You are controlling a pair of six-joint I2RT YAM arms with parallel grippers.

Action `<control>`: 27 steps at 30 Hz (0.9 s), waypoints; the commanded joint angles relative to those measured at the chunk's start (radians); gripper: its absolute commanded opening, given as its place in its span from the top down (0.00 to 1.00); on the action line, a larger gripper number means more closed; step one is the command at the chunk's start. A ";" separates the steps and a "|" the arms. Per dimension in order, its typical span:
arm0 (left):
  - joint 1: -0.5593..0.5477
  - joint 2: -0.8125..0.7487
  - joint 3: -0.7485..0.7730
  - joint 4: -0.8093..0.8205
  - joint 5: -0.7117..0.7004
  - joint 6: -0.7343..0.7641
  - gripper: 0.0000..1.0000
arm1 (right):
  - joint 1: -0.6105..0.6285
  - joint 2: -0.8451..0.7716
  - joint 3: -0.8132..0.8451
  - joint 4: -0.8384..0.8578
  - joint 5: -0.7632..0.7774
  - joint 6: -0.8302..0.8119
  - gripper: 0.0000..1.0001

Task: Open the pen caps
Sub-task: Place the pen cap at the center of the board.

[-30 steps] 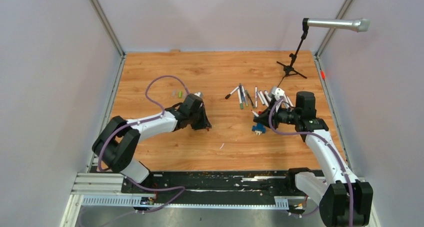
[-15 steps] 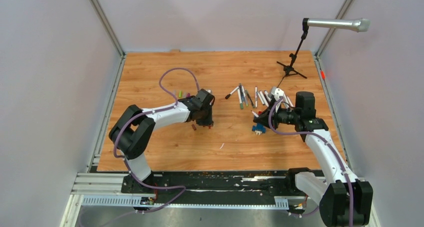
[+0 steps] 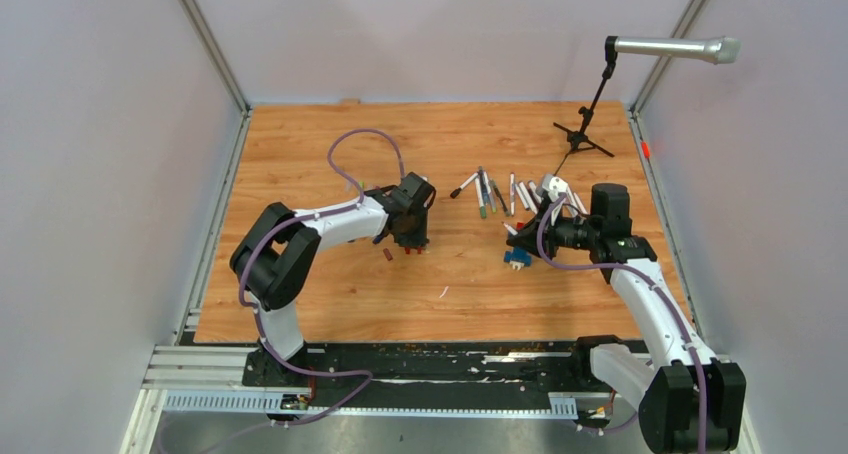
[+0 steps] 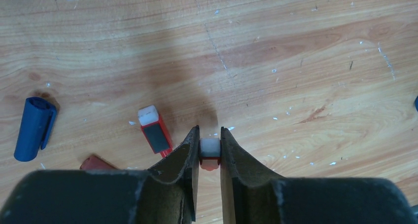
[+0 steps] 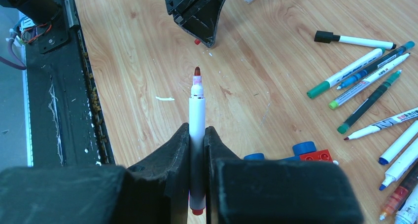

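Near the desk's point(image 3: 330, 304) middle, my left hand point(image 4: 210, 131) pinches a red cap point(image 4: 210, 150) in narrow jaws, a second red cap point(image 4: 154, 132) lying at its ten o'clock. My right hand point(image 5: 197, 129) clamps the uncapped marker point(image 5: 197, 105). A loose release could send the cap rolling; capped pens point(image 3: 492, 192) wait at twelve o'clock.

left gripper point(image 3: 410, 246) points down at table point(image 3: 300, 154) | cap point(image 3: 388, 255) just beside | right gripper point(image 3: 520, 239) near blue block point(image 3: 516, 260) | pens point(image 3: 497, 192) behind | mic stand point(image 3: 585, 134) far right
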 commanded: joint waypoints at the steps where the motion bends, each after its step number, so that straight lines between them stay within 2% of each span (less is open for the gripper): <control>1: -0.003 0.009 0.045 -0.024 -0.019 0.026 0.72 | -0.010 0.001 0.018 0.008 -0.009 -0.022 1.00; 27: -0.002 -0.033 0.082 -0.052 -0.021 0.052 0.59 | -0.052 0.003 0.018 0.006 -0.016 -0.019 1.00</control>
